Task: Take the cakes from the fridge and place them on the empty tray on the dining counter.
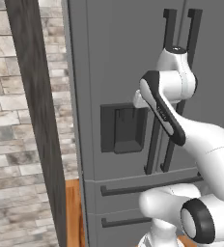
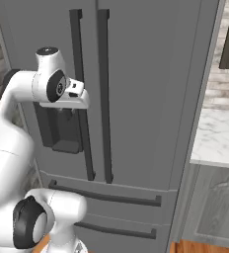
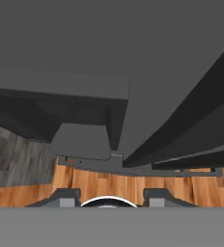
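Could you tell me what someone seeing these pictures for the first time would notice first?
The tall dark-grey fridge dominates, its doors shut, with two black vertical bar handles down the middle and a dark dispenser panel on the left door. The white arm reaches up in front of it, its gripper held close to the door beside the dispenser, jaws parted with nothing between them. A marble-topped counter stands to the fridge's right.

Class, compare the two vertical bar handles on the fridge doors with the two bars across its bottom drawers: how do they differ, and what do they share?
The vertical bar handles stand upright, side by side at the door seam; the drawer bars lie horizontal, one above the other. The vertical handles look longer and blacker; the drawer bars look greyer. The arm partly hides both vertical handles and the drawer bars. All are slim, straight and on the closed fridge.
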Robot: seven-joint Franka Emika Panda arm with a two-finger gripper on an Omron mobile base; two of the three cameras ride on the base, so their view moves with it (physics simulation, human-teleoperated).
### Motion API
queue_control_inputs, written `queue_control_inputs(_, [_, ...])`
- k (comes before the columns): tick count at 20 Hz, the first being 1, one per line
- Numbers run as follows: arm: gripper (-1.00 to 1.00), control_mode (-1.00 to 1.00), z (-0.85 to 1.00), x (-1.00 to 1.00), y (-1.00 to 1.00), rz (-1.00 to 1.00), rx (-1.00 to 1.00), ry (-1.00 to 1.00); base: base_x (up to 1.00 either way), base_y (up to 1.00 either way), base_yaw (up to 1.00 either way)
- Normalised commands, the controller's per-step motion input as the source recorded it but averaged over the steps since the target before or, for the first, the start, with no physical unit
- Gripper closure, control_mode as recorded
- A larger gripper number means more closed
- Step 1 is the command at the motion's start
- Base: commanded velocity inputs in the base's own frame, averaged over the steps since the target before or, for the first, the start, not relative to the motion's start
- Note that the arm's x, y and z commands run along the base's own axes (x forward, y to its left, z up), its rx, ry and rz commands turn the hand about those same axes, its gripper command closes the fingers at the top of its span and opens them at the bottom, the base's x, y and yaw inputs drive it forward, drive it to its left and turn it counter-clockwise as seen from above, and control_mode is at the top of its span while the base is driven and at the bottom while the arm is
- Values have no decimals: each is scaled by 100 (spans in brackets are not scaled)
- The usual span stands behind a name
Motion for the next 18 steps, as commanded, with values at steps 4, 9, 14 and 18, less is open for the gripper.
queue_control_inputs(4, [-100, -100, 1, -55, 0, 0, -2, -13, 0, 0, 0])
queue_control_inputs(9, [-100, -100, 6, -100, 2, -6, 0, -48, 0, 0, 0])
queue_control_inputs(14, [-100, -100, 48, -94, 3, 0, 3, -26, 0, 0, 0])
queue_control_inputs(18, [-100, -100, 54, -80, 0, 0, 0, -22, 0, 0, 0])
